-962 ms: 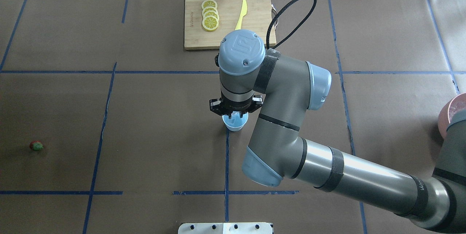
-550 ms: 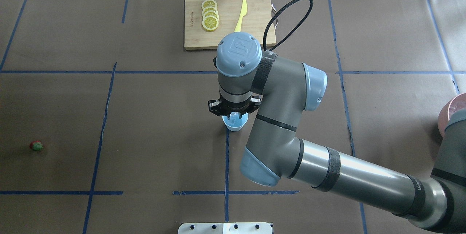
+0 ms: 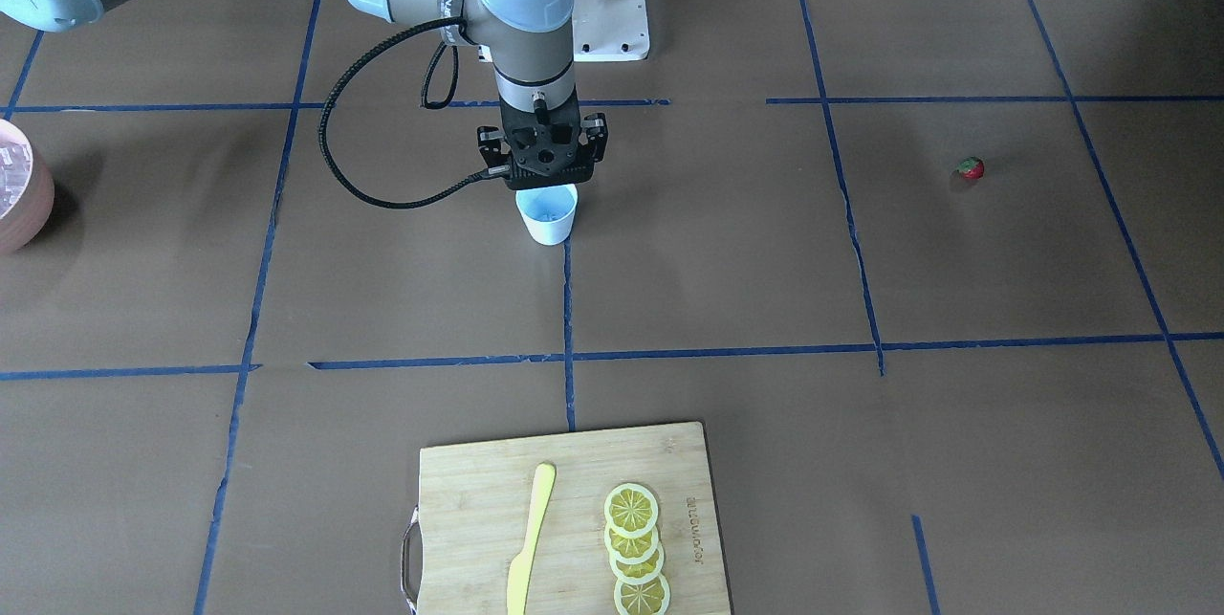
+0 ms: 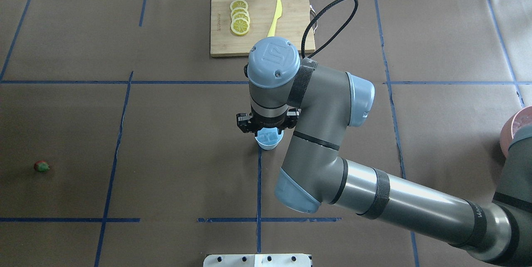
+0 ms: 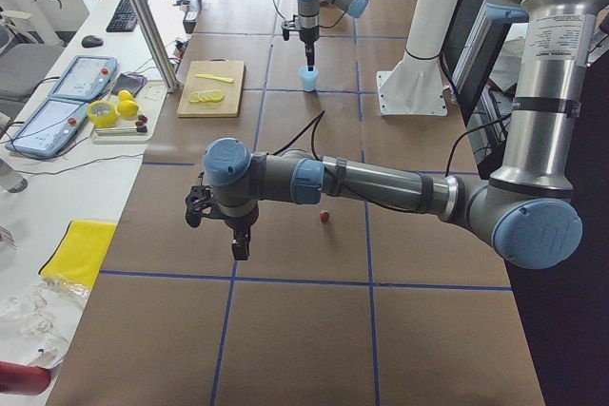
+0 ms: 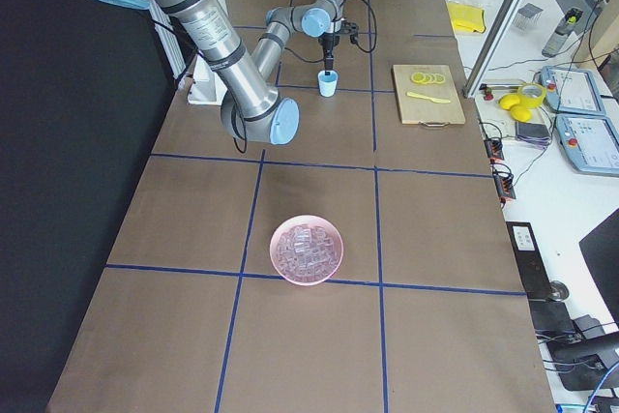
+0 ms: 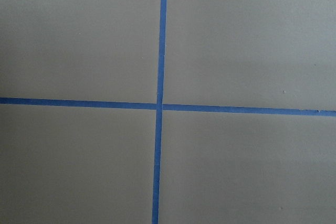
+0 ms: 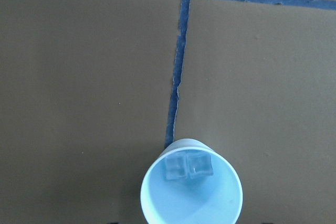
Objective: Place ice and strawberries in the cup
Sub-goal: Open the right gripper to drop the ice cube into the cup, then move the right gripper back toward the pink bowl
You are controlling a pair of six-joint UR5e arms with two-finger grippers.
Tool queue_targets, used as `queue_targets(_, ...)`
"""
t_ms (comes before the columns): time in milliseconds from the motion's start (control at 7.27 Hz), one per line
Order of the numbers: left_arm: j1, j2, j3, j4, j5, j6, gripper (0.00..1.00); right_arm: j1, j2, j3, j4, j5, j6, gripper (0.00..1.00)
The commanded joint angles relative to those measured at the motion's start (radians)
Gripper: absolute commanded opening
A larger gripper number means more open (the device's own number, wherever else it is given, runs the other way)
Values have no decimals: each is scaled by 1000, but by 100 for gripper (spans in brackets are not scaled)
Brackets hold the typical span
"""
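Observation:
The white, pale-blue cup (image 4: 269,141) stands at the table's middle on a blue tape line. Two clear ice cubes (image 8: 189,165) lie inside it, also seen from overhead (image 4: 271,137). My right gripper (image 4: 268,128) hangs straight down just above the cup's rim (image 3: 546,213), open and empty. The strawberry (image 4: 41,166) lies alone far to the left, and it also shows in the front view (image 3: 971,168). My left gripper (image 5: 238,250) hovers over bare table near the strawberry (image 5: 325,217). It is empty, but it shows only in the exterior left view, so I cannot tell whether it is open or closed.
A pink bowl (image 6: 334,268) full of ice cubes (image 6: 307,247) stands at the right end of the table. A wooden cutting board (image 4: 291,45) at the back holds lemon slices (image 4: 240,18) and a yellow knife (image 4: 275,18). Blue tape lines cross the brown table.
The right gripper opened. The dark fingertips that reached into the cup no longer show there, and two ice cubes now lie in plain sight inside it.

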Motion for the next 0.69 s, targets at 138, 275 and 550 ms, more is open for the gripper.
queue_targets(138, 0, -2, -4, -2, 0, -11, 100, 111, -264, 363, -115, 8, -86, 99)
queue_targets(275, 0, -3, -9, -2, 0, -14, 100, 152, -352, 435, -113, 10, -182, 99)
queue_targets(550, 0, -3, -15, -2, 0, -15, 100, 238, -556, 509, -66, 19, -326, 100)
